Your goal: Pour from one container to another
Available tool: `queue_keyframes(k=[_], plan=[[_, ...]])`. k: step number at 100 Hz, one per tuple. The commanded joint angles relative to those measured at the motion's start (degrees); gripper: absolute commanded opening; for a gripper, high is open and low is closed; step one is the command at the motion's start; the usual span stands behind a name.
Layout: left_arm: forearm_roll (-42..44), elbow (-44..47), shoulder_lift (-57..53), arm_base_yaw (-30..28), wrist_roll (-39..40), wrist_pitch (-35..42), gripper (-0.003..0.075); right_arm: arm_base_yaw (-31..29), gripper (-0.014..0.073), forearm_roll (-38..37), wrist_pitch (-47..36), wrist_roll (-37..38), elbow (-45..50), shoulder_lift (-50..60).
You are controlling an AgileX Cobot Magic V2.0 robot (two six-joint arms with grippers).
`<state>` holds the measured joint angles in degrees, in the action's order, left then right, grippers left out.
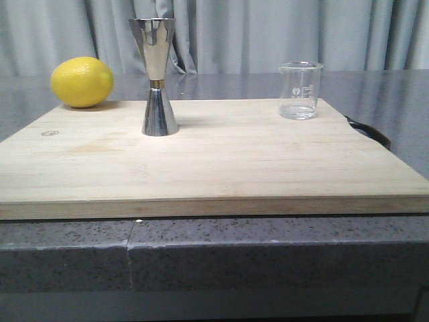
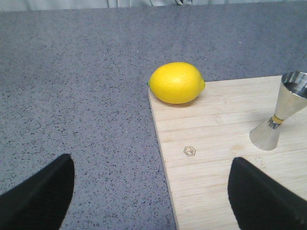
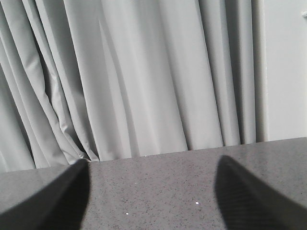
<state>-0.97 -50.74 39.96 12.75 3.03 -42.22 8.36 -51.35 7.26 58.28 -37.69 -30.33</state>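
Note:
A small clear glass beaker (image 1: 299,90), the container, stands upright at the back right of the wooden cutting board (image 1: 214,168). The other container, a tall shiny steel jigger (image 1: 157,77) with a gold waist, stands upright at the board's back left, and the left wrist view shows the jigger (image 2: 282,112) too. Neither gripper appears in the front view. My left gripper (image 2: 153,191) is open above the board's left edge, with nothing between its fingers. Open and empty as well, my right gripper (image 3: 152,194) faces bare countertop and curtain.
A yellow lemon (image 1: 82,82) lies at the board's back left corner, beside the jigger. The board rests on a grey speckled countertop (image 1: 268,248). A dark handle (image 1: 370,131) pokes out at the board's right edge. Grey curtains (image 1: 268,33) hang behind.

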Motion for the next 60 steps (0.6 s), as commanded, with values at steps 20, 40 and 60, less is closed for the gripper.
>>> queue_keyframes(k=[20,40,60], plan=[[0.0,-1.2,0.0,0.5,0.6,6.8,0.0300,0.1,0.0029,-0.5,-1.9,-0.2,-1.4,0.1],[0.1,-1.2,0.0,0.5,0.6,7.5,0.0054,0.1,-0.0055,-0.5,-1.9,-0.2,-1.4,0.1],[0.2,-1.2,0.0,0.5,0.6,9.4,-0.0019,0.1,-0.0055,-0.5,-1.8,-0.2,-1.4,0.1]])
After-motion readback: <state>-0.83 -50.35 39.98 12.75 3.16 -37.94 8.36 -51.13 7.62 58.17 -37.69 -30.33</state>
